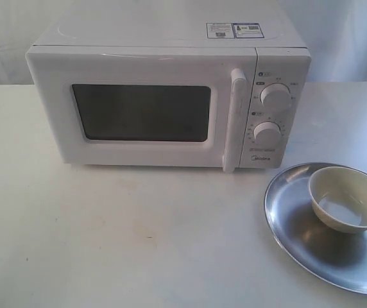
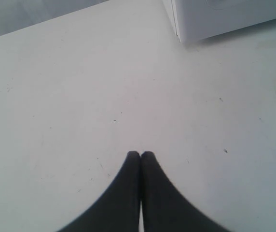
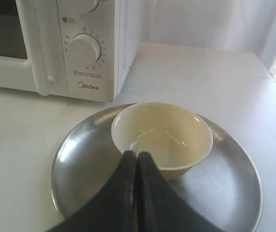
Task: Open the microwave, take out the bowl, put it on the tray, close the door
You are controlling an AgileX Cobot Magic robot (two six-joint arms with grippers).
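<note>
The white microwave (image 1: pixel 164 96) stands at the back of the table with its door (image 1: pixel 138 112) shut and the bar handle (image 1: pixel 235 119) upright. The cream-white bowl (image 1: pixel 348 198) sits upright on the silver tray (image 1: pixel 299 224) at the front right; the right wrist view shows the same bowl (image 3: pixel 164 137) and tray (image 3: pixel 80 164). My right gripper (image 3: pixel 136 153) is shut and empty, held back from the bowl's near rim. My left gripper (image 2: pixel 140 153) is shut over bare tabletop, well away from a corner of the microwave (image 2: pixel 215 19). Neither gripper shows in the exterior view.
The two dials (image 1: pixel 274 95) are on the microwave's right panel, just behind the tray. The white tabletop (image 1: pixel 119 237) stretches in front of the microwave. A pale curtain hangs behind the table.
</note>
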